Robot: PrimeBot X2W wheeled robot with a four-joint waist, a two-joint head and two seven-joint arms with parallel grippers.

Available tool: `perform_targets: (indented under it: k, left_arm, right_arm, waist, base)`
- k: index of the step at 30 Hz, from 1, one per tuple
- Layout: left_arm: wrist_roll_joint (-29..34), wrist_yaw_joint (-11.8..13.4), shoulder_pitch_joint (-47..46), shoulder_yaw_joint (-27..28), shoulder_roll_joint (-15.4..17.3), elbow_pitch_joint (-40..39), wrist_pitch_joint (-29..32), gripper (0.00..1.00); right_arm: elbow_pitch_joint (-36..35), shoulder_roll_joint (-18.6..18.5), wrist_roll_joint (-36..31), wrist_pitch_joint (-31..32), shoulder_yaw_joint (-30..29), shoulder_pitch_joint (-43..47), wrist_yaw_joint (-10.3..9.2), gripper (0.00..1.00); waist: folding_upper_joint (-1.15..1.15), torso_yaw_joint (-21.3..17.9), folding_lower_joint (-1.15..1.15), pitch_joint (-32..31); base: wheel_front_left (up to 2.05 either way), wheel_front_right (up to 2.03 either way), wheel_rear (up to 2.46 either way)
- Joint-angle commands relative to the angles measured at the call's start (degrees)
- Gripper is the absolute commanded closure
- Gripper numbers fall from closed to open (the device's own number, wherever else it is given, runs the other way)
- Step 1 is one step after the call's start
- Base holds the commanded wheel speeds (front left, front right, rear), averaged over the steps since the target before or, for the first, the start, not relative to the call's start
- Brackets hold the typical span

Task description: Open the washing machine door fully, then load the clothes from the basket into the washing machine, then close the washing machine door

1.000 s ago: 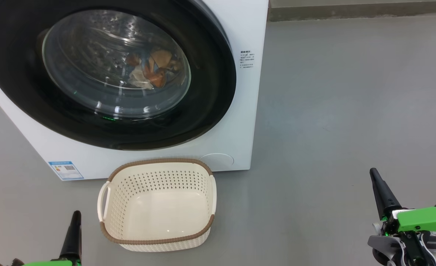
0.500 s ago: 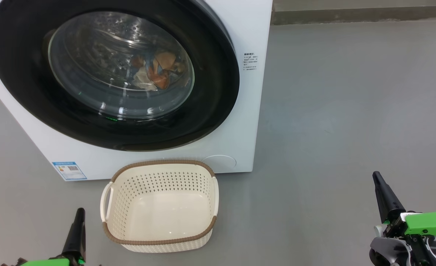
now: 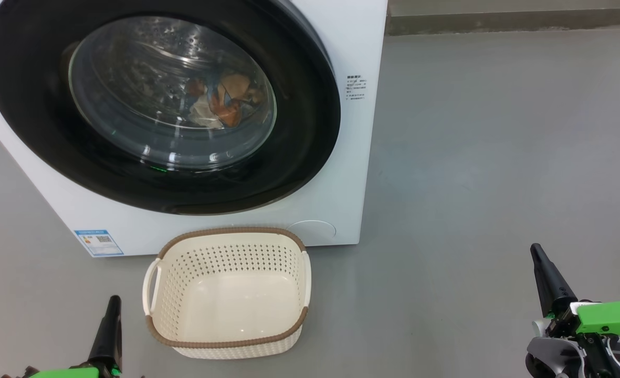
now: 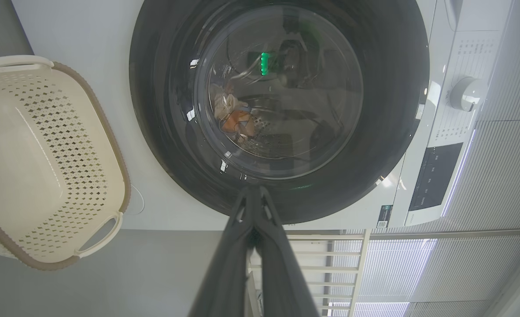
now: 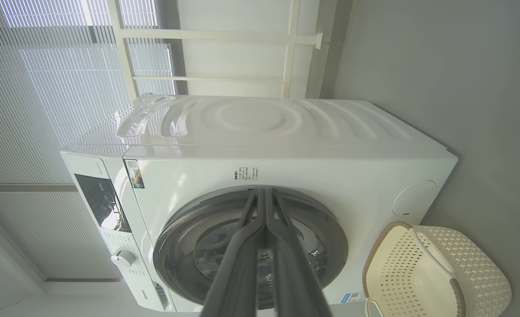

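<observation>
washing machine door (image 3: 147, 136) closed with clothes (image 3: 220, 102) inside, basket (image 3: 231, 231) just in front, my left hand (image 3: 113, 304) and right hand (image 3: 536, 252) both pinched together.

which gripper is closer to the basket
The left gripper, close beside the basket on its left side; the right gripper is far off to its right.

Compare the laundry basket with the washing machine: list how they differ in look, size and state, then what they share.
The basket is empty; the washing machine holds the clothes behind its shut door. The basket is cream, brown-rimmed and open-topped; the washing machine is white, fronted by black-rimmed glass. The basket is far smaller than the washing machine. Both stand on the grey floor.
</observation>
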Motion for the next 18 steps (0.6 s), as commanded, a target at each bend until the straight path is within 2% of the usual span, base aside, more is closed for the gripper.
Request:
perform_targets:
  k: [1,18]
  left_arm:
    - [-0.46,-0.13,-2.39,1.53,0.53,-1.77,0.37,1.00]
    - [-0.46,-0.13,-2.39,1.53,0.53,-1.77,0.37,1.00]
  right_arm:
    - [-1.73,-0.29,0.03,0.33,0.84,-0.88,0.10,1.00]
    - [-1.72,-0.16,-0.13,0.48,0.66,-0.90,0.10,1.00]
  waist:
    - [0.00,0.00,0.00,0.00]
    - [0.00,0.00,0.00,0.00]
  base:
    - [0.00,0.00,0.00]
    - [0.00,0.00,0.00]
